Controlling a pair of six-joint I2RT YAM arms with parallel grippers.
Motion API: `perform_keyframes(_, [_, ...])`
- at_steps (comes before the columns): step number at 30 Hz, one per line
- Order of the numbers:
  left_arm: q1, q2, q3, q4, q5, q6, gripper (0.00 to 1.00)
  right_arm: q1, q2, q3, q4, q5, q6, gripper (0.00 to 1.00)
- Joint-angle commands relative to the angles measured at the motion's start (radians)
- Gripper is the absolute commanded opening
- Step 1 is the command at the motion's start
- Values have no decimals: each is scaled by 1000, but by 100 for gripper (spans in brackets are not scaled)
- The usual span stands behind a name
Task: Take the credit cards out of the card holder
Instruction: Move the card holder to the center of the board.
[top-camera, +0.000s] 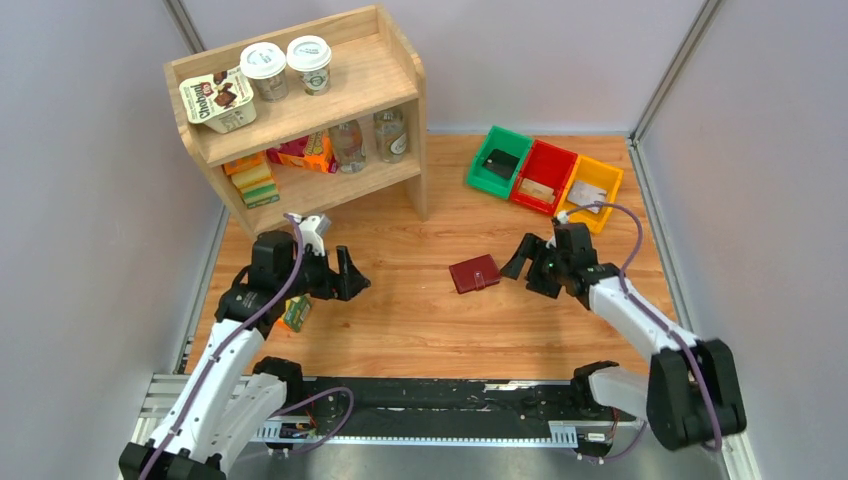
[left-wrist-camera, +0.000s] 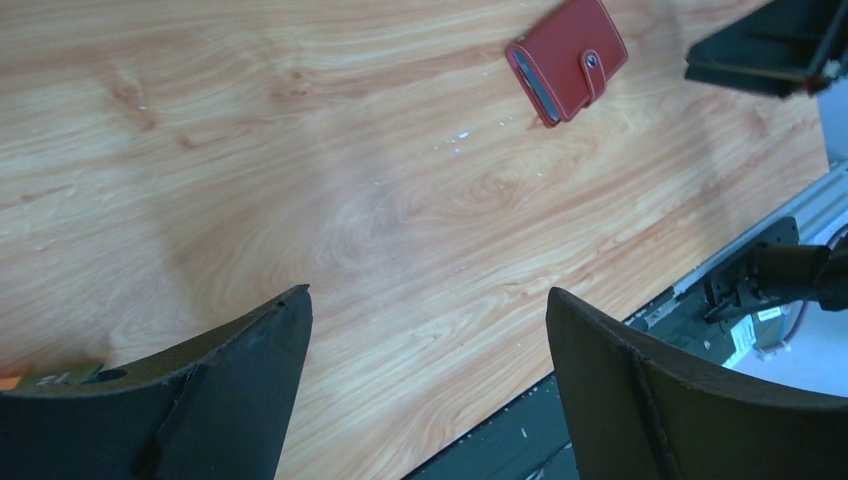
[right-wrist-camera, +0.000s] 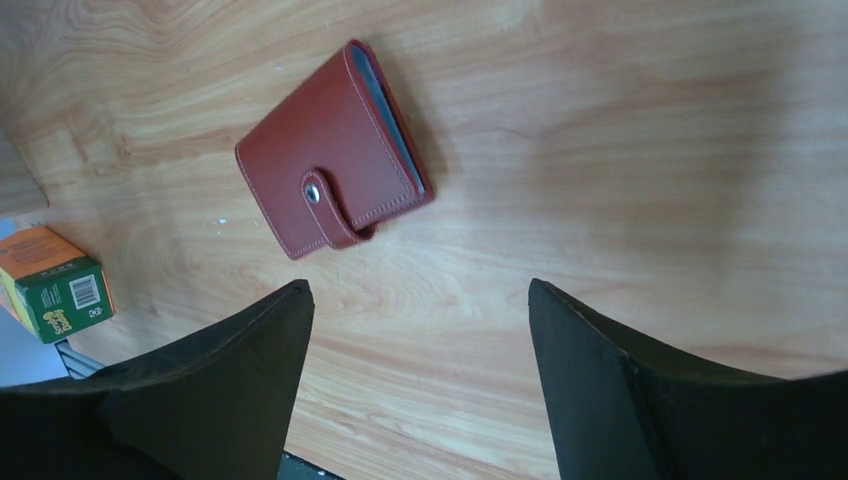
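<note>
Just ahead of the spread, empty right pincer (right-wrist-camera: 415, 290): snapped-shut wallet (right-wrist-camera: 335, 150), probably light, slick, semi-stiff; pinch tab (right-wrist-camera: 335, 218) edge.

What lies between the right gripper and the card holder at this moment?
Nothing but bare table lies between the open right gripper and the closed card holder. The right wrist view shows it best, and the top view agrees.

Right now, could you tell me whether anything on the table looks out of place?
A small green-and-orange box lies alone beneath the left arm, away from the shelf. The card holder sits askew to the table edges, snapped shut.
</note>
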Motion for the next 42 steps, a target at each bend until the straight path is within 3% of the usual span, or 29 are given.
perform_keyframes(1, [-54, 29, -1, 78, -5, -49, 94, -2, 172, 148, 123, -64, -107, 78])
perform_keyframes(4, [-83, 46, -7, 99, -20, -62, 94, -2, 302, 226, 134, -109, -166, 67])
perform_keyframes(8, [-115, 74, -13, 112, -38, -66, 94, 27, 448, 323, 114, -181, -225, 61])
perform_keyframes(16, [-160, 123, -24, 141, -61, -86, 93, 234, 655, 503, 24, -231, -381, 52])
perform_keyframes(21, [-192, 149, -27, 153, -74, -108, 92, 343, 694, 590, -67, -235, -460, 43])
perform_keyframes(26, [-224, 161, -19, 156, -98, -125, 92, 305, 527, 492, -21, 7, -357, 56])
perform_keyframes(29, [-232, 160, -21, 158, -114, -133, 92, 205, 469, 451, -48, 80, -305, 63])
perform_keyframes(33, [-242, 163, -21, 159, -121, -141, 92, 109, 474, 425, -47, 26, -305, 65])
perform_keyframes(42, [-255, 181, -15, 165, -134, -145, 92, 113, 611, 471, -27, -118, -357, 59])
